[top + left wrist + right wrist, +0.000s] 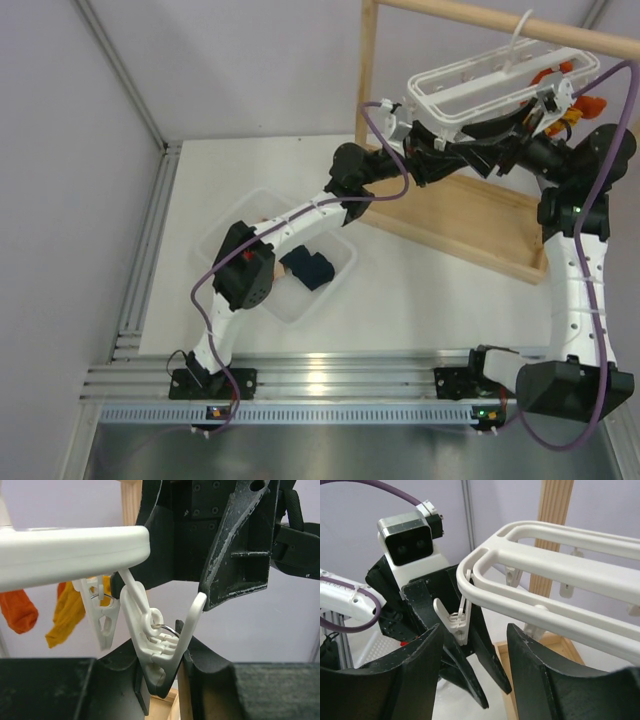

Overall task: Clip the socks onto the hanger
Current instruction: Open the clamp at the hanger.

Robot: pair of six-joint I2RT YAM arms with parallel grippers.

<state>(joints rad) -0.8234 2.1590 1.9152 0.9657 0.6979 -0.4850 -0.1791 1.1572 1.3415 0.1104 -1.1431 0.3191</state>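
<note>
Left gripper [162, 677] pinches the lower end of a clip [152, 635] hanging from the hanger [70, 550] corner; the clip's long axis runs vertical. Right gripper [475, 680] stands spread and empty just beside the same clip, facing the left one. Navy sock [310, 268] lies in the bin [225, 235] on the surface [420, 290], well below and left of both grippers, under the left arm. Orange-red sock hangs from the hanger. Judgement: only the right gripper is free to fetch a sock, though the bin sits on the left arm's side
</note>
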